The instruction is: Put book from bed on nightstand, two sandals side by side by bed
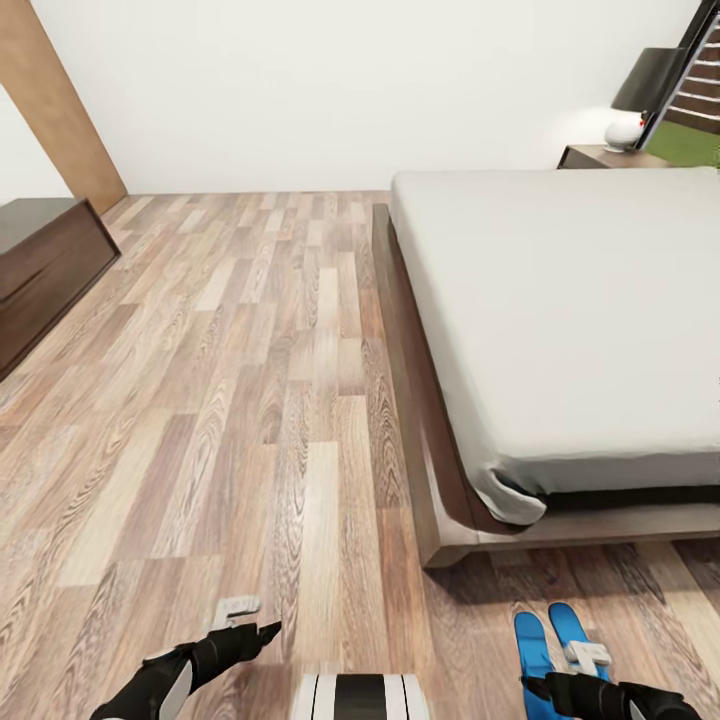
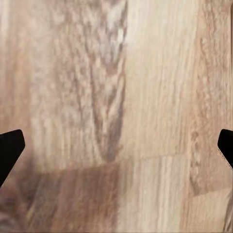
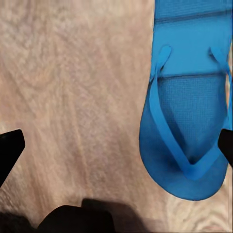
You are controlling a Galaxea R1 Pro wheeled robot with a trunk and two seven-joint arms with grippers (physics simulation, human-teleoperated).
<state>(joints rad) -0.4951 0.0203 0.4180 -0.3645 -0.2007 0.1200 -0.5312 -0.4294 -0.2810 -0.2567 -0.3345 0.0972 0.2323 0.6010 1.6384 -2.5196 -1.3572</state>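
Two bright blue sandals (image 1: 532, 645) (image 1: 566, 620) lie side by side on the wood floor just off the foot corner of the bed (image 1: 560, 310). My right gripper (image 1: 588, 656) hovers over them, open; in its wrist view one sandal (image 3: 187, 131) lies toward one fingertip (image 3: 9, 148). My left gripper (image 1: 236, 608) hangs open over bare floor, its black fingertips (image 2: 8, 148) spread wide. The white mattress top is bare. A nightstand (image 1: 600, 156) stands at the bed's far side. The book is out of view.
A long low dark-brown cabinet (image 1: 40, 265) runs along the left wall, with a tall wooden panel (image 1: 55, 100) behind it. A dark-shaded lamp (image 1: 626, 130) sits on the nightstand beside the window (image 1: 700, 95). Wide plank floor (image 1: 250, 380) lies between cabinet and bed.
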